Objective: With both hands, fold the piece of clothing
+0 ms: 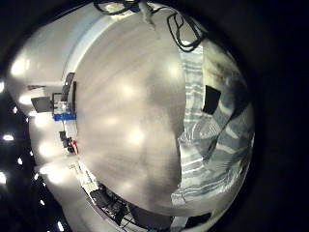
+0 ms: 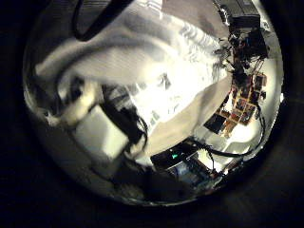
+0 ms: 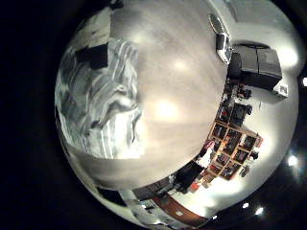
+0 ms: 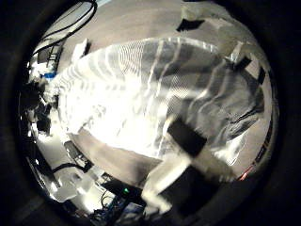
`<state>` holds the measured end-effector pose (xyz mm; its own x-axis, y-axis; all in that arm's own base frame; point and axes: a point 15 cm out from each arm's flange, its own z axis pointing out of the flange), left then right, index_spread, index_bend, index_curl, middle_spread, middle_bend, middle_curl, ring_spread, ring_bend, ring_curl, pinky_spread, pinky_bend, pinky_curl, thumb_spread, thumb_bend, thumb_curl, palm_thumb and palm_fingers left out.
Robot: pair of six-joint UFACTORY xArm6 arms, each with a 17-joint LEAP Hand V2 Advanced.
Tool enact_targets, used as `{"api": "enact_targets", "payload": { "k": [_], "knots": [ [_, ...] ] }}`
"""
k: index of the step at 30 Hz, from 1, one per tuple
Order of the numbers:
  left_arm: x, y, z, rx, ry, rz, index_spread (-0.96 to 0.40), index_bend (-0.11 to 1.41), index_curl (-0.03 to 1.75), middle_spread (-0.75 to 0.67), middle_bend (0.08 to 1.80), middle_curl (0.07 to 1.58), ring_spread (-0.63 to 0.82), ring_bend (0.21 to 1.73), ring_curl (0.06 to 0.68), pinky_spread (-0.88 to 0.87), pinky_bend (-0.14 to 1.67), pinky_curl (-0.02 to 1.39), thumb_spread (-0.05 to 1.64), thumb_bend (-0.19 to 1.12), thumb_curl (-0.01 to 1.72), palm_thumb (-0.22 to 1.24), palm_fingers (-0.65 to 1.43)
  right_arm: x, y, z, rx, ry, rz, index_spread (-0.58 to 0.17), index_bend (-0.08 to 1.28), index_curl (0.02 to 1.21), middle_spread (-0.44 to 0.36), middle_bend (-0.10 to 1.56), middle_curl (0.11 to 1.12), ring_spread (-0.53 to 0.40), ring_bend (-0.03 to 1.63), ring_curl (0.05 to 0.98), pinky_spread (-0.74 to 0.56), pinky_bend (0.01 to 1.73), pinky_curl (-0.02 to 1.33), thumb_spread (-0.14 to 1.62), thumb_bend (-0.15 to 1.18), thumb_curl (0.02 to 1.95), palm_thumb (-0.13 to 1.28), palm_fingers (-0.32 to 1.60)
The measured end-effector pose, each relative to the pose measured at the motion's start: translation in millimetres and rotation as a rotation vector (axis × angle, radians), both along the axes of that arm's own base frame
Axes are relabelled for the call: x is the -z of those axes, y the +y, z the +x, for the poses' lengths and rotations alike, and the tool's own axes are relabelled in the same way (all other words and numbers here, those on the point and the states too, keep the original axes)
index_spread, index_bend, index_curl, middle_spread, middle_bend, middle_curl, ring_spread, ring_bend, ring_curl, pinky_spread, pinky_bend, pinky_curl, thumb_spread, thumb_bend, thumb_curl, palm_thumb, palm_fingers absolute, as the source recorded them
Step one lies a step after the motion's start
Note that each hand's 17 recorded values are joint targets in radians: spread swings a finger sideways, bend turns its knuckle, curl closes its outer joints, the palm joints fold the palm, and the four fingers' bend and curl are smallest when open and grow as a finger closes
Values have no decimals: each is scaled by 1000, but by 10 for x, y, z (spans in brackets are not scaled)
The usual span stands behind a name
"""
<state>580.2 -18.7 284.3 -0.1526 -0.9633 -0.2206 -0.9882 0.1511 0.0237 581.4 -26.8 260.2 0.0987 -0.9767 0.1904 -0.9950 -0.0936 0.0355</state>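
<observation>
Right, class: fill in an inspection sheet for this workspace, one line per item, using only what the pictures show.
Surface: pale table, mostly bare.
Job's things: striped cloth lying on the table, rumpled, folds across it.
Clutter: nothing seen on the table.
Hands: parts of a hand over the cloth; grip cannot be told. Another hand beside the cloth, same.
Cables: left out.
Surroundings: shelves at the room's edge.

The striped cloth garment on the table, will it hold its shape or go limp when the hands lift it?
The striped cloth garment will probably go limp: it already lies rumpled in soft folds on the pale table. It looks thin, so likely light. On that smooth tabletop, a push may slide or bunch it rather than move it whole.
</observation>
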Motion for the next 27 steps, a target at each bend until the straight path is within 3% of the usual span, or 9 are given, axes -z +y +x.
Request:
{"api": "enact_targets", "payload": {
  "k": [5, 10, 12, 18, 22, 27],
  "knots": [
    [-236, 78, 50, -32, -68, -19, -223, 144, 1020, -74, 178, 839, 2, 926, 382, -109, 493, 778, 1122, -27, 460, 628, -53, -350, -342, 20, 98, -90, 89, -411, 305, 483, -157, 687, 476, -136, 1020, 459, 80, 859, 621, 1293, -31, 373, 421, 64],
    [-357, -54, -239, -14, -47, -54, -94, 150, 855, 127, 171, 708, 140, 860, 345, 121, 421, 702, 1142, -26, 430, 589, -23, -521, -905, -142, 226, -115, 132, -383, 261, 450, -124, 626, 445, -78, 976, 425, 219, 824, 579, 1284, -33, 329, 332, 125],
    [-290, -140, -377, 2, -17, -76, -61, 157, 802, 169, 173, 667, 167, 844, 335, 176, 410, 677, 1148, -24, 420, 578, -7, -421, -1025, -222, 255, -83, 137, -369, 246, 443, -126, 600, 434, -60, 960, 414, 254, 822, 567, 1250, -30, 323, 316, 146],
    [158, -217, -768, 11, 95, -97, -2, 173, 683, 227, 178, 565, 208, 800, 310, 264, 385, 614, 1160, -22, 397, 548, 31, 77, -1141, -461, 302, 77, 150, -316, 195, 422, -27, 524, 404, 27, 872, 372, 343, 786, 526, 1175, -29, 308, 274, 107],
    [379, -274, -884, 17, 114, -105, 18, 172, 622, 239, 179, 517, 228, 778, 297, 288, 376, 584, 1166, -20, 387, 538, 52, 223, -1164, -473, 301, 103, 144, -331, 173, 398, -4, 487, 388, 48, 850, 352, 361, 759, 499, 1133, -24, 306, 272, 115],
    [456, -256, -1013, 15, 130, -107, 30, 176, 566, 252, 179, 470, 238, 756, 284, 307, 366, 552, 1173, -19, 376, 536, 73, 481, -1091, -465, 305, 147, 150, -319, 167, 374, 15, 452, 375, 59, 826, 332, 371, 748, 472, 1103, -27, 305, 273, 133]
  ]
}}
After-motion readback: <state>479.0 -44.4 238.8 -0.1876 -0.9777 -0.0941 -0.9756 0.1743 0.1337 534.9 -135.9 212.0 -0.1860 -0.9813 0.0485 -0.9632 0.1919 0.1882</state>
